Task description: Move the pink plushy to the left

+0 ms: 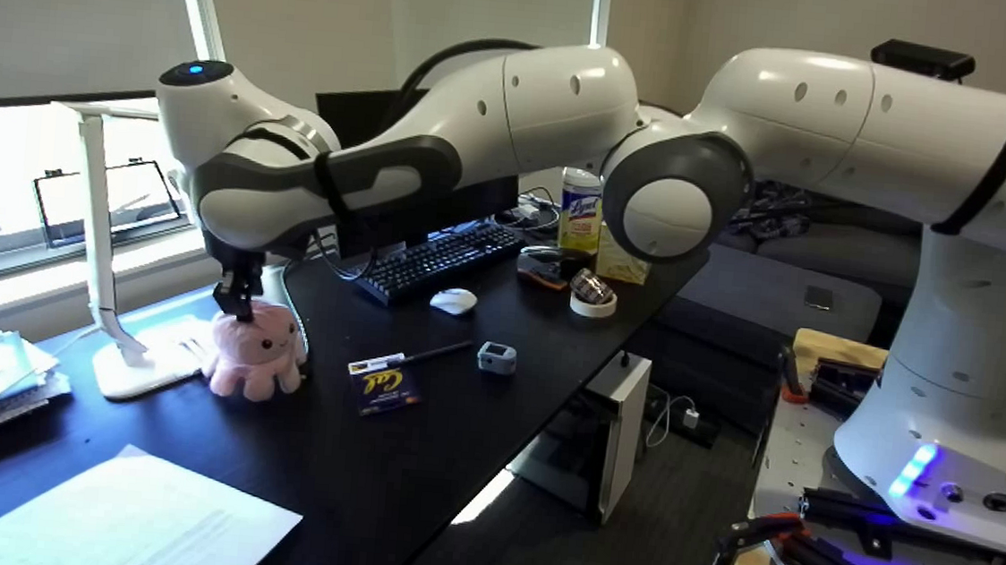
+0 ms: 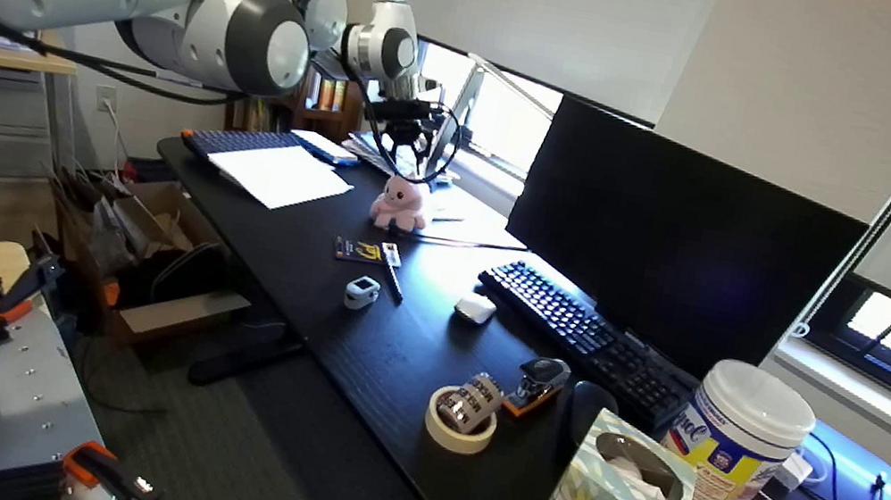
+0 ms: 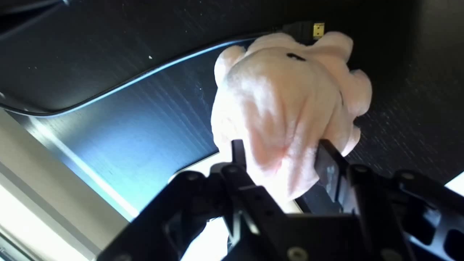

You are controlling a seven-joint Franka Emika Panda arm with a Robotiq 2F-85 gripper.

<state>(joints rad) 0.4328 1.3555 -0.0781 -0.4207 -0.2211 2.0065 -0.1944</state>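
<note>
The pink plushy (image 1: 257,353) is an octopus-shaped soft toy with a small face and stubby limbs. It stands upright at the black desk (image 1: 362,478) in both exterior views (image 2: 400,204); whether its limbs all touch the desk is hard to tell. My gripper (image 1: 238,305) points down at the top of its head from above. In the wrist view my gripper (image 3: 278,157) has one finger on each side of the head of the plushy (image 3: 286,94). The cloth is bunched into folds between the fingers, so it looks pinched. The lower part of the head is overexposed there.
A white lamp base (image 1: 146,371) stands close beside the plushy. White paper (image 1: 135,514) lies nearer the desk's end. A blue Cal packet (image 1: 382,390), a pen, a small device (image 1: 497,357), a mouse (image 1: 453,301) and a keyboard (image 2: 587,323) lie around. A cable plug (image 3: 308,30) lies by its limbs.
</note>
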